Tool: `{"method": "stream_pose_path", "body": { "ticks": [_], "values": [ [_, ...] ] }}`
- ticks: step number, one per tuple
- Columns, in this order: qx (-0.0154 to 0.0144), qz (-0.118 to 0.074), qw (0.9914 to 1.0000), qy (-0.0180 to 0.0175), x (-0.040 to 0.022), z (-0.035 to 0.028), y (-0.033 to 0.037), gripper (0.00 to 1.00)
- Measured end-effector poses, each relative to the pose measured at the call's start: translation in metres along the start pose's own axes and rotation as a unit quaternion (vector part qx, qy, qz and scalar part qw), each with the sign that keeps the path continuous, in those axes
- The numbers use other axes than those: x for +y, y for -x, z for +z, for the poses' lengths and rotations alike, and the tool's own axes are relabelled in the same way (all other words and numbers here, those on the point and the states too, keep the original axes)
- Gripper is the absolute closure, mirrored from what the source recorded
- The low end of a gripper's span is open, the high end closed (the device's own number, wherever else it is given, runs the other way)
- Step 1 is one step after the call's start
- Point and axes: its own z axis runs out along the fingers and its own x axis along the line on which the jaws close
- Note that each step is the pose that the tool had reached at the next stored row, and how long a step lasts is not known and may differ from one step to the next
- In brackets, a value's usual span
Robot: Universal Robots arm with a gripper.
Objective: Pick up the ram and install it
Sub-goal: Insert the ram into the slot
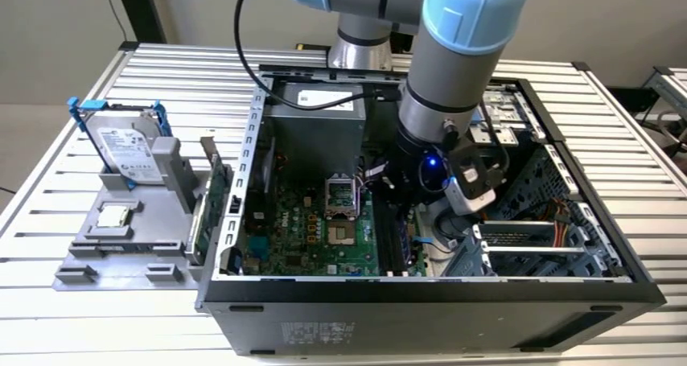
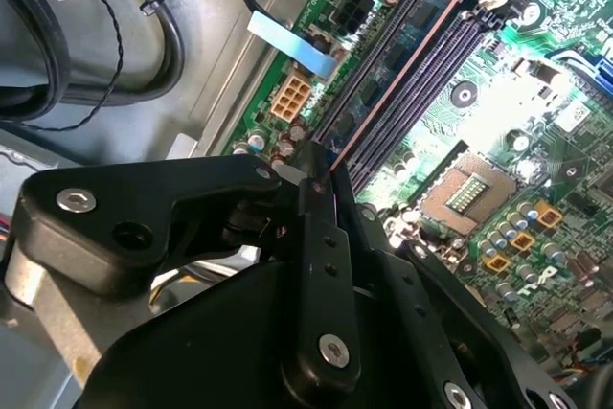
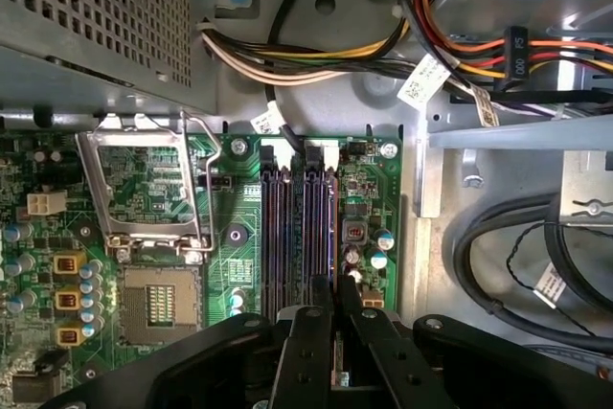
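Over the motherboard slots (image 3: pixel 297 227), pincer (image 3: pixel 335 296) nearly closed, clamping the ram (image 2: pixel 402 69) edge-on.

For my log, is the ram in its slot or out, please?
In: the ram stands on edge beside the empty slots; full seating, cannot tell.

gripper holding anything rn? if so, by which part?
Yes: the gripper is shut on the ram, pinching the middle of its top edge, while the stick stands on edge in a motherboard slot.
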Motion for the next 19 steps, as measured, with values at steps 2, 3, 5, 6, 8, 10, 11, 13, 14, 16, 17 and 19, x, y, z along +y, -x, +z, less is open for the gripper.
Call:
{"method": "stream_pose_path", "body": {
  "ticks": [2, 3, 5, 6, 8, 10, 11, 13, 14, 16, 17, 19],
  "values": [
    [0.0001, 0.0, 1.0, 0.0, 0.0, 0.0, 0.0, 1.0],
    [0.0001, 0.0, 1.0, 0.0, 0.0, 0.0001, 0.0, 1.0],
    [0.0001, 0.0, 1.0, 0.0001, 0.0, 0.0002, 0.0, 1.0],
    [0.0001, 0.0, 1.0, 0.0001, 0.0, 0.0002, 0.0, 1.0],
    [0.0001, 0.002, 1.0, 0.0001, 0.0, 0.0001, 0.0, 1.0],
    [0.0002, 0.006, 0.99998, 0.0, 0.0, 0.0002, 0.0, 1.0],
    [0.0002, 0.009, 0.99996, 0.0, 0.0, 0.0003, 0.0, 1.0],
    [0.0002, 0.013, 0.99991, 0.0001, 0.0, 0.0009, 0.0, 1.0],
    [0.0002, 0.014, 0.99991, 0.0001, 0.0001, 0.0018, 0.0, 1.0],
    [0.0002, 0.014, 0.9999, 0.0, 0.0, 0.0052, 0.0, 1.0],
    [0.0002, 0.014, 0.9999, 0.0, 0.0, 0.0065, 0.0, 1.0],
    [0.0002, 0.015, 0.99989, -0.0002, 0.0, 0.0075, 0.0, 1.0]
  ]
}}
